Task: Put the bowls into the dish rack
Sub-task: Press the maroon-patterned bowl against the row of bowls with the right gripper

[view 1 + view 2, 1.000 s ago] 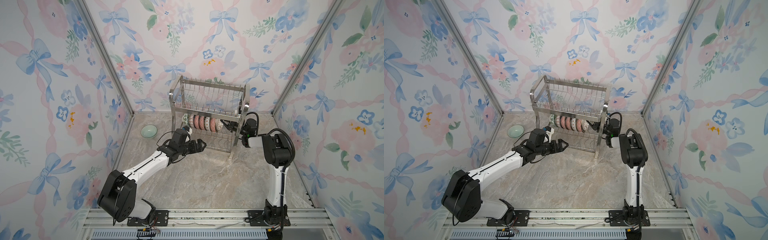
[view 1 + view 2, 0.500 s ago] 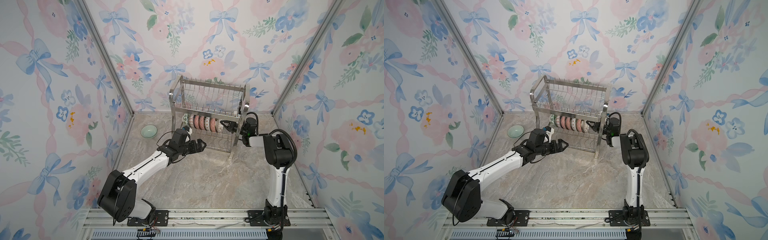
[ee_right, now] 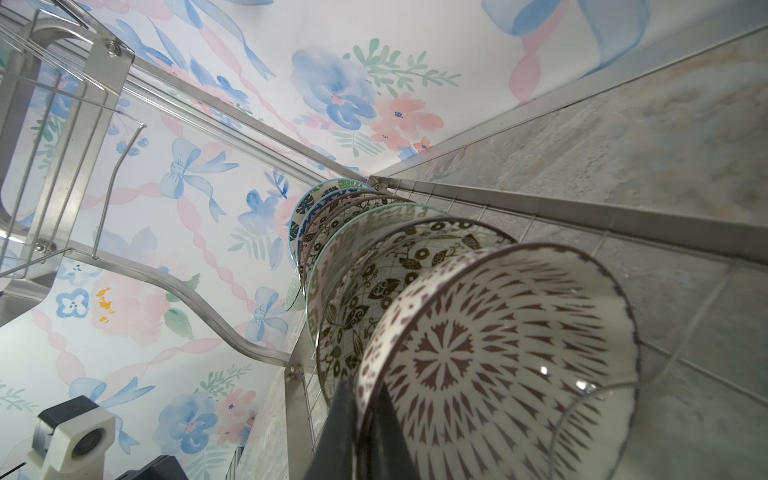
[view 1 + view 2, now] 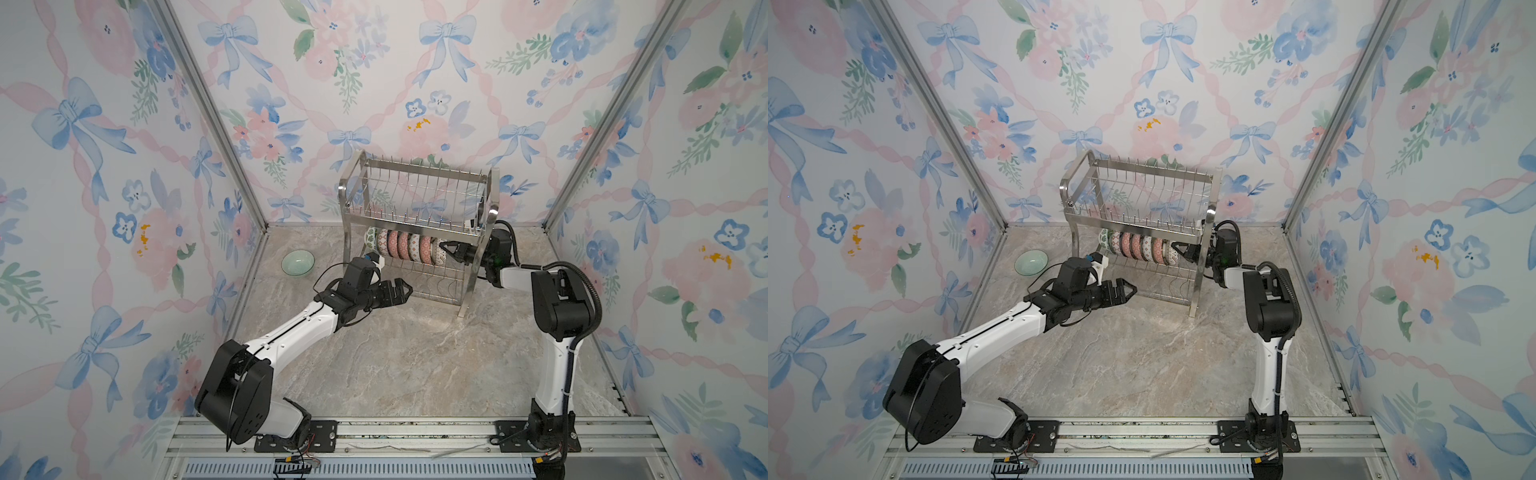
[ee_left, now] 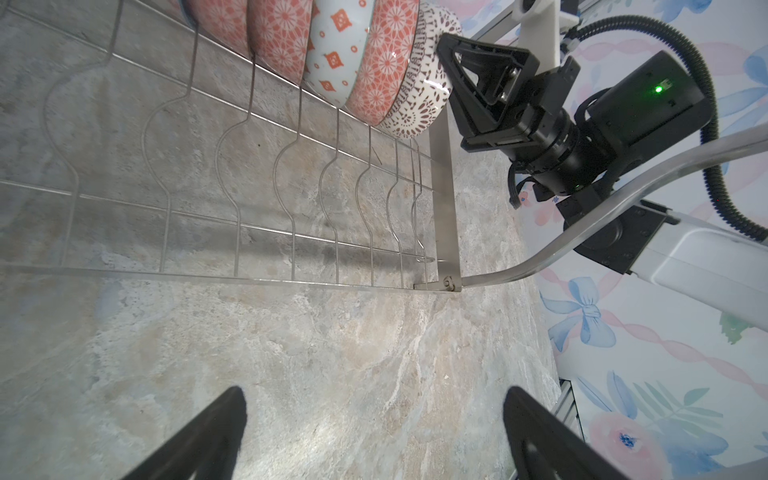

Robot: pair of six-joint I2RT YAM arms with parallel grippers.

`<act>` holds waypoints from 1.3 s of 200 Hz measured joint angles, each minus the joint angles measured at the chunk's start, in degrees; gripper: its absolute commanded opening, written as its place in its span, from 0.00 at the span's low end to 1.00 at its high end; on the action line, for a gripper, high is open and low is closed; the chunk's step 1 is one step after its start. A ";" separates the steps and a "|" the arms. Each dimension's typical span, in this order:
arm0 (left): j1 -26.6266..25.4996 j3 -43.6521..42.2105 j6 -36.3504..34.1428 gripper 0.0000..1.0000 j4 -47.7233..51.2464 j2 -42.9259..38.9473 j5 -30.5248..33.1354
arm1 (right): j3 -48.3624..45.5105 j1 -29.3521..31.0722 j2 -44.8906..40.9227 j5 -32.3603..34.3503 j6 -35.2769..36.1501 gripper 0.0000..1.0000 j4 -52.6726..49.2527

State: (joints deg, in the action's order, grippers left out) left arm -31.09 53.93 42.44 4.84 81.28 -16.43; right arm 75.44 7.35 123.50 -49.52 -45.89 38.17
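The dish rack [image 4: 424, 167] [image 4: 1152, 171] stands at the back of the floor. Several patterned bowls [image 4: 402, 246] [image 4: 1136, 247] stand on edge in a row on its lower tier. My right gripper [image 4: 444, 250] [image 4: 1177, 251] [image 3: 365, 399] reaches in from the rack's right end and is shut on the rim of the last bowl [image 3: 498, 357] [image 5: 419, 95], white with a dark red pattern. My left gripper [image 4: 405, 286] [image 4: 1129, 289] [image 5: 374, 399] hangs open and empty over the floor in front of the rack. A plain pale green bowl [image 4: 297, 262] [image 4: 1030, 262] sits upright on the floor to the rack's left.
The rack's upper tier [image 4: 415, 216] holds no dishes. Its curved front leg [image 5: 582, 232] runs between my two arms. Flowered walls close in the back and both sides. A metal rail [image 4: 374, 432] crosses the front edge.
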 measured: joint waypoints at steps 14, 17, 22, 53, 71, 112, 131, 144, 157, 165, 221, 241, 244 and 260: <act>0.00 0.00 -0.04 0.98 0.00 0.00 0.07 | 0.11 0.00 -0.20 0.20 0.55 0.04 -0.74; 0.00 0.00 -0.07 0.98 0.00 0.00 0.11 | 0.17 0.00 -0.20 0.20 0.57 0.04 -0.85; 0.00 0.00 -0.17 0.98 0.00 0.00 0.13 | 0.33 0.00 -0.20 0.15 0.66 0.05 -1.14; 0.00 0.00 -0.22 0.98 0.02 0.00 0.13 | 0.98 0.00 -0.20 -0.04 1.49 0.05 -2.78; 0.00 0.00 -0.22 0.98 0.00 0.00 0.13 | 1.29 0.07 -0.20 -0.15 1.81 0.08 -3.54; 0.00 0.00 -0.22 0.98 0.00 0.00 0.13 | 1.49 0.26 -0.20 0.07 1.84 0.13 -3.91; 0.00 0.00 -0.22 0.98 0.02 0.00 0.13 | 1.38 0.37 -0.20 1.05 1.49 0.18 -3.37; 0.00 0.00 -0.22 0.98 0.00 0.00 0.13 | 0.66 0.35 -0.28 2.05 0.74 0.19 -2.12; 0.00 0.00 -0.22 0.98 0.00 0.00 0.13 | -0.31 0.35 -0.50 2.89 -0.13 0.20 -0.46; 0.00 0.00 -0.22 0.98 0.00 0.00 0.13 | -0.94 0.35 -0.63 3.50 -0.61 0.22 0.55; -0.02 0.00 -0.22 0.98 0.02 -0.07 0.13 | -4.20 0.31 -0.79 7.28 -5.79 0.26 7.85; -0.04 0.00 -0.22 0.98 0.02 -0.24 0.13 | -4.61 0.28 -0.79 8.20 -7.19 0.29 9.07; -0.07 0.00 -0.22 0.98 0.02 -0.31 0.13 | -4.63 0.24 -0.79 8.37 -7.28 0.29 9.11; -0.07 0.00 -0.22 0.98 0.02 -0.35 0.13 | -4.66 0.17 -0.79 8.90 -8.04 0.30 9.46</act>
State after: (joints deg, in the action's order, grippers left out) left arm -31.16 53.93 42.22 4.86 80.93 -16.29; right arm 70.78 7.53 122.72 -40.62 -53.93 47.64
